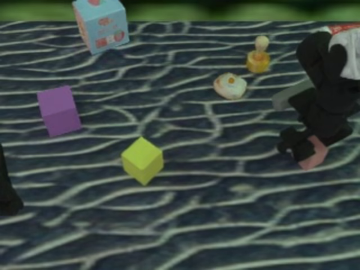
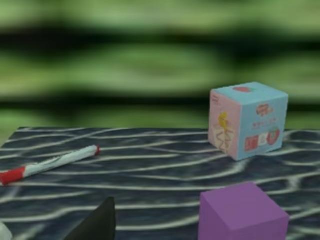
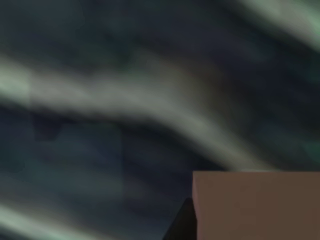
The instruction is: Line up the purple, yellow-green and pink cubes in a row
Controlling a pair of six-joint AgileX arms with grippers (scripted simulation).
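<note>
top view of the table (image 1: pixel 225 225), a dark surface with pale wavy lines. the right gripper (image 1: pixel 304 151) is lowered near the table's right edge, about midway along it, its dark fingers set against the pink cube (image 1: pixel 316 157); it appears to be pinching the cube, though the arm covers most of the contact. in the right wrist view the pink cube (image 3: pixel 256 205) fills one corner close to the camera, with a dark fingertip (image 3: pixel 181 222) at its side and the table blurred beyond.

the purple cube (image 1: pixel 58 110) rests near the left edge, well apart from the pink one. the yellow-green cube (image 1: pixel 142 160) lies between them, left of centre and turned at an angle. a light-blue box with pink pictures (image 1: pixel 100 23) stands at the far edge toward the left corner. a small yellow figure (image 1: pixel 258 56) and a pale round object (image 1: pixel 229 85) lie near the far right.

the left gripper (image 1: pixel 7 194) sits at the left edge; whether its pincer is spread or pressed together cannot be told. the left wrist view shows the purple cube (image 2: pixel 242 212), the box (image 2: pixel 248 120) and a red-and-white pen (image 2: pixel 48 164).
</note>
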